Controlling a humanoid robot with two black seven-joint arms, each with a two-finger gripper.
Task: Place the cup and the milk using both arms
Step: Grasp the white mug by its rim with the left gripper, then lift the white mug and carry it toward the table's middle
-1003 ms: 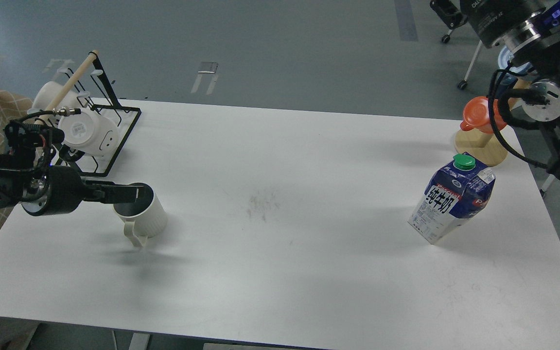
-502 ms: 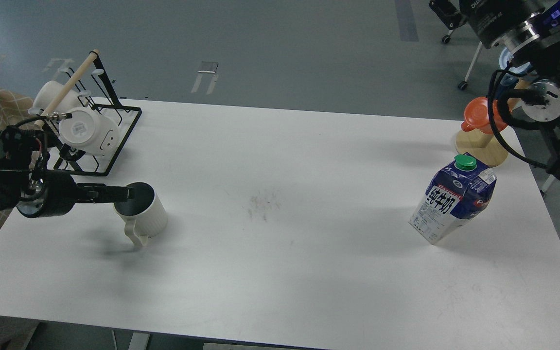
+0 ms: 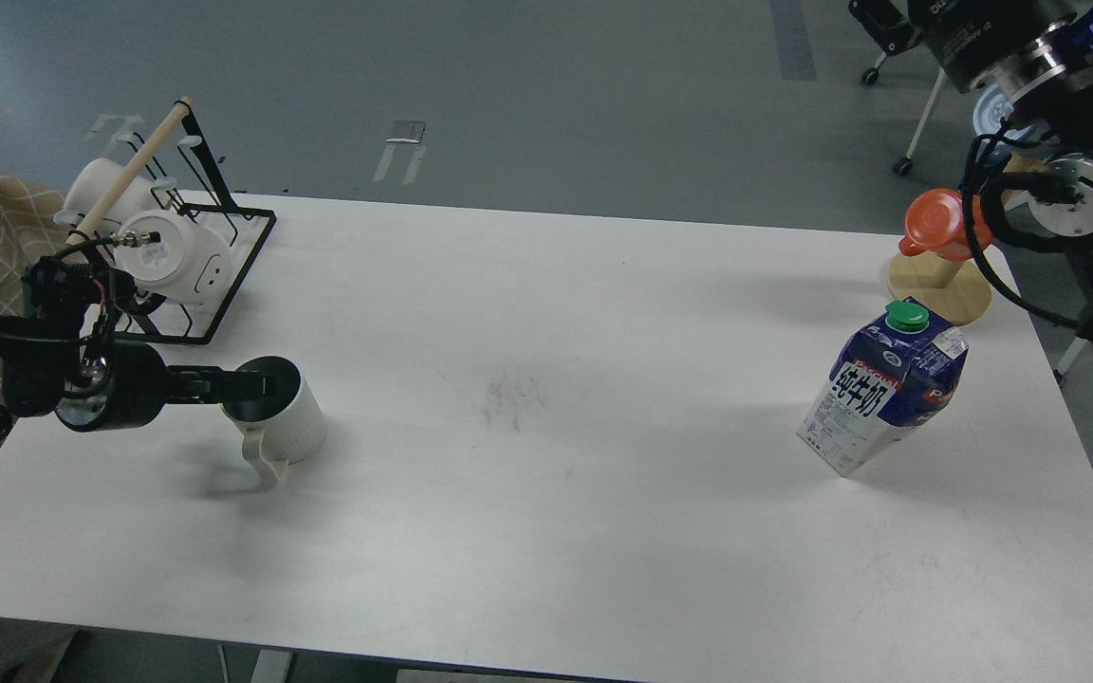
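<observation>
The cup (image 3: 298, 424), a white ribbed mug with a dark inside and a cream handle facing the front, stands upright on the left of the white table (image 3: 546, 493). My left gripper (image 3: 267, 384) comes in steeply down from the left, and its tips are at the cup's near rim. The dark fingers are seen side-on, so I cannot tell whether they hold the rim. The milk (image 3: 883, 394), a blue and white carton with a green cap, stands on the right, apart from both arms. My right arm (image 3: 1073, 190) hangs over the far right corner; its gripper's fingers are out of view.
A black wire rack (image 3: 224, 275) with smooth white mugs (image 3: 176, 261) and a wooden bar stands at the back left, just behind my left arm. An orange cup (image 3: 940, 223) sits on a round wooden stand (image 3: 945, 289) behind the milk.
My left gripper moved down a little, staying at the cup's rim. The cup and milk have stayed put. My right arm stayed about where it was.
</observation>
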